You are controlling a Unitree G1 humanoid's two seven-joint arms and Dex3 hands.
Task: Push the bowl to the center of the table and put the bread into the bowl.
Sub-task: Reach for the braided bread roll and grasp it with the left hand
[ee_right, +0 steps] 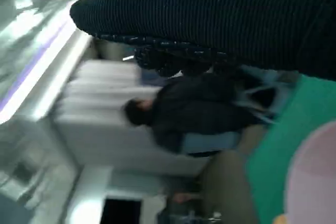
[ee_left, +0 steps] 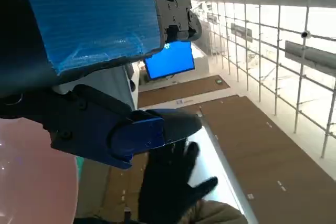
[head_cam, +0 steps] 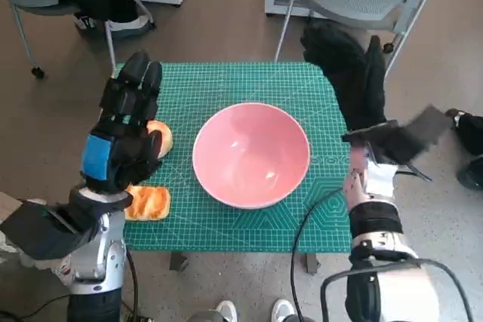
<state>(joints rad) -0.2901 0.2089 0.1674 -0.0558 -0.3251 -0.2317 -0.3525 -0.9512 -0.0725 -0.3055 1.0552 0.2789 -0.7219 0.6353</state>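
Green cutting mat (head_cam: 226, 224) covers the small table; brown floor all round, chair legs (head_cam: 287, 28) past the far edge. Pink bowl (head_cam: 251, 154) sits about mid-mat, slightly right of centre, upright, nothing in it. Bare mat shows on every side of the bowl: strips of about equal width to the far and near edges.

Two bread pieces on the left part of the mat, outside the bowl: one (head_cam: 161, 138) just beside the bowl's left rim, partly hidden under the left hand; the other (head_cam: 149, 203) near the front-left corner, close to the mat edge.

Left hand (head_cam: 124, 130) hovers over the left side of the mat, above the first bread, fingers (head_cam: 142, 75) extended toward the far edge, holding nothing. Contact with the bread: none.

Right hand (head_cam: 349, 73) is at the far-right corner of the table, past the bowl's rim, gloved fingers (head_cam: 375, 54) spread, holding nothing.

Person seated in the background (ee_right: 173, 114) in the right wrist view; shoes (head_cam: 253, 311) at the near edge.
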